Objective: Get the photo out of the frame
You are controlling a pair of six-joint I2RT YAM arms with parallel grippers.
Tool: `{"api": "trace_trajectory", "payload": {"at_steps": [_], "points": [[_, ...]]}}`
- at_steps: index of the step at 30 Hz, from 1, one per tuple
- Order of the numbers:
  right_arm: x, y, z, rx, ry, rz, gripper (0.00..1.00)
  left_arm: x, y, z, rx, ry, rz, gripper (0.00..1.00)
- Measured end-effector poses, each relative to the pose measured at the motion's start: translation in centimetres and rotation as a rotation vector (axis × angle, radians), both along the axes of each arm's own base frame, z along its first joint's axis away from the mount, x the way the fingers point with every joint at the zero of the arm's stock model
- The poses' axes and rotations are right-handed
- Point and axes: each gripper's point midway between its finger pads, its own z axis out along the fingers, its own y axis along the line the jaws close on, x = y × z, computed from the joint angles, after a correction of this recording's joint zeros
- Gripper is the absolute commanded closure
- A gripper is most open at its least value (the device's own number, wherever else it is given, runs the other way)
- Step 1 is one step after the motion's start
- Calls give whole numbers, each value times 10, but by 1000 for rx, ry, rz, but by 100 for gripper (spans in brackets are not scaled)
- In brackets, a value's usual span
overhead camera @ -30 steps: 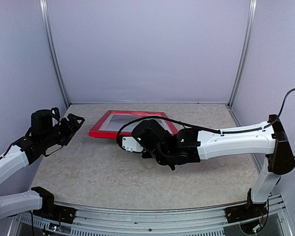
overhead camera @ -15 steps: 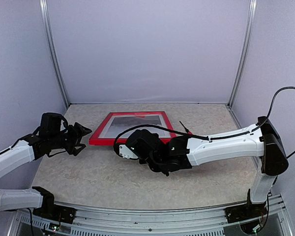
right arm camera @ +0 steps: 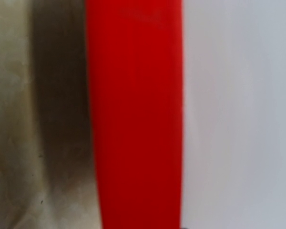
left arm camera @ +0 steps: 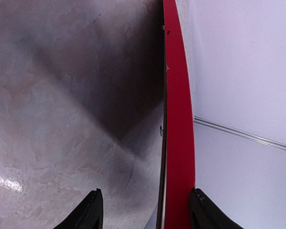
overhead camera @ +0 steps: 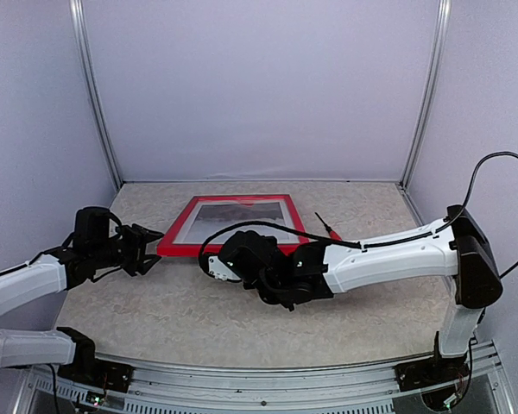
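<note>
The frame [overhead camera: 182, 232] is held with its red front rim up off the table. The photo [overhead camera: 239, 213] shows faintly inside it as a pale grey sheet with a dark band at the far edge. My left gripper [overhead camera: 152, 245] is open at the frame's near left corner. In the left wrist view the gripper [left arm camera: 145, 214] has the red rim [left arm camera: 178, 143] between its fingers, close to the right finger [left arm camera: 202, 212]. My right gripper [overhead camera: 233, 252] holds the frame's near rim. The right wrist view shows only the blurred red rim [right arm camera: 133, 119]; its fingers are hidden.
A thin dark screwdriver [overhead camera: 325, 224] lies on the table just right of the frame. Pale walls with metal corner posts [overhead camera: 95, 103] close the back and both sides. The right arm [overhead camera: 388, 250] stretches across the table's middle from the right.
My left gripper has moved right and down to the frame's near left corner. My right gripper has sunk a little with the near rim.
</note>
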Motion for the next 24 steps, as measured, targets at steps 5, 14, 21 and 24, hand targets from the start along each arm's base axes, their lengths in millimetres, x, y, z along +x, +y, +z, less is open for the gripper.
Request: {"api": "trace_trajectory", "payload": {"at_steps": [5, 14, 21, 24], "points": [[1, 2, -3, 1, -2, -2, 100, 5, -6, 12, -65, -21, 8, 36], [2, 3, -5, 1, -4, -5, 100, 3, -17, 18, -155, -28, 8, 49], [2, 5, -6, 7, -8, -10, 100, 3, -20, 26, -184, -49, 13, 74], [3, 6, -3, 16, -10, -13, 100, 3, -19, 25, -184, -45, 21, 82]]}}
